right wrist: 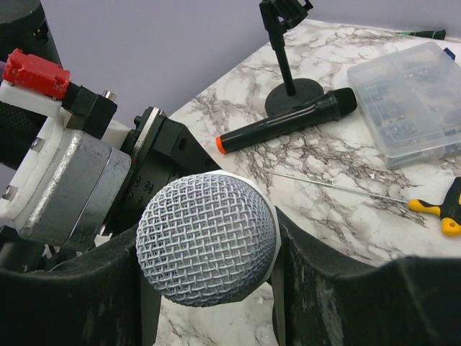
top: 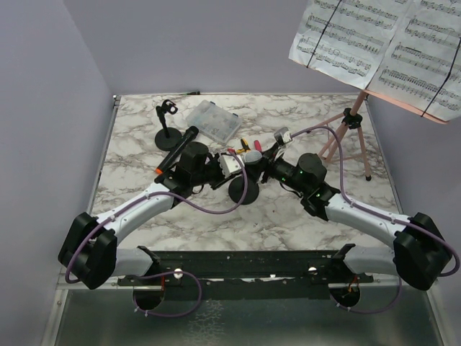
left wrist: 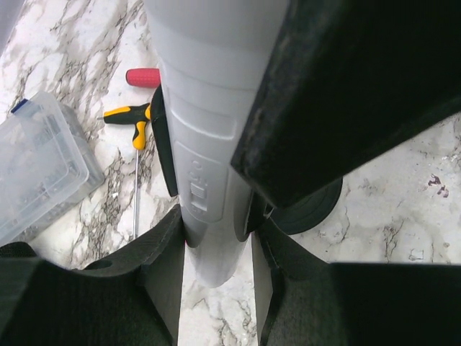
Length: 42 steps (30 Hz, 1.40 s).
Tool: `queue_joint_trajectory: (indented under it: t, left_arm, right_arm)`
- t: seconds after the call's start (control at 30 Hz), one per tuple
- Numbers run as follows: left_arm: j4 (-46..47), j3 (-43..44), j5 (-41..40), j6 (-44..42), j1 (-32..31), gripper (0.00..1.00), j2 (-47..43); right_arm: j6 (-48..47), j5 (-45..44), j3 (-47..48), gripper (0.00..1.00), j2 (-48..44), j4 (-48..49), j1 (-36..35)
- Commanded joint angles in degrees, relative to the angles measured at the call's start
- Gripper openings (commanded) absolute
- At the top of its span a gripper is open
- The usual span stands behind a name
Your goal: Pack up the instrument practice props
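The grey-headed microphone (top: pixel 251 155) hangs tilted head up above the table, held from both ends. My left gripper (left wrist: pixel 216 238) is shut on its grey handle (left wrist: pixel 205 144). My right gripper (right wrist: pixel 212 249) is shut on its handle, just below the mesh head (right wrist: pixel 205 238). A round black mic holder base (top: pixel 243 189) lies right below it. The black microphone (top: pixel 178 148) lies on the table beside the other mic holder (top: pixel 168 133). White sheet-music pages (top: pixel 374 43) rest on the pink tripod (top: pixel 351 133) at the back right.
A clear compartment box (top: pixel 212 121) sits at the back middle of the marble table (top: pixel 288 216). A yellow screwdriver (left wrist: pixel 130 115) and a red-handled one (left wrist: pixel 142 76) lie just beyond the grippers. Grey walls close in the left, back and right.
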<state>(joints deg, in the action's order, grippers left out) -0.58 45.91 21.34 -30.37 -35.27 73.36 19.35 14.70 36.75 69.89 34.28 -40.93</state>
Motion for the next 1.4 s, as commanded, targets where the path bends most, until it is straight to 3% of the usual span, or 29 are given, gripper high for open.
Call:
queue_joint_trajectory:
  t: [0.0, 0.1, 0.23, 0.4, 0.7, 0.97, 1.13, 1.37]
  left_arm:
    - [0.28, 1.00, -9.01, 6.36, 1.43, 0.43, -1.84]
    - [3.43, -1.04, -11.20, 11.18, 1.43, 0.57, -3.38]
    - [5.08, -3.17, -14.54, 17.79, 1.26, 0.64, -6.86]
    - [8.01, -8.64, -17.48, 24.04, -1.16, 0.66, -12.62]
    - [15.46, -16.01, -30.76, 31.48, -11.36, 0.66, -21.51]
    - [30.20, -18.94, -37.82, 34.92, -19.72, 0.68, -11.81]
    - [44.54, -20.93, -42.54, 38.43, -20.46, 0.69, -3.96]
    - [57.08, -20.77, -47.37, 41.94, -20.54, 0.69, 7.90]
  right_arm:
    - [0.10, 2.61, 0.40, 0.06, 3.80, -2.91, -0.44]
    - [0.41, 2.35, 1.16, 0.00, 4.94, -1.24, -0.47]
    - [0.60, 1.54, 1.92, 0.01, 6.52, 1.01, -0.47]
    - [0.62, 2.02, 2.65, 0.01, 8.42, 3.11, -0.39]
    - [1.88, 0.09, 3.37, 0.01, 9.98, 5.05, -0.47]
    - [2.76, 0.49, 3.05, 0.01, 10.15, 5.93, -0.47]
    - [2.82, 0.37, 2.62, 0.01, 9.52, 5.55, -0.47]
    - [2.81, -0.30, 1.52, 0.01, 7.75, 4.39, -0.47]
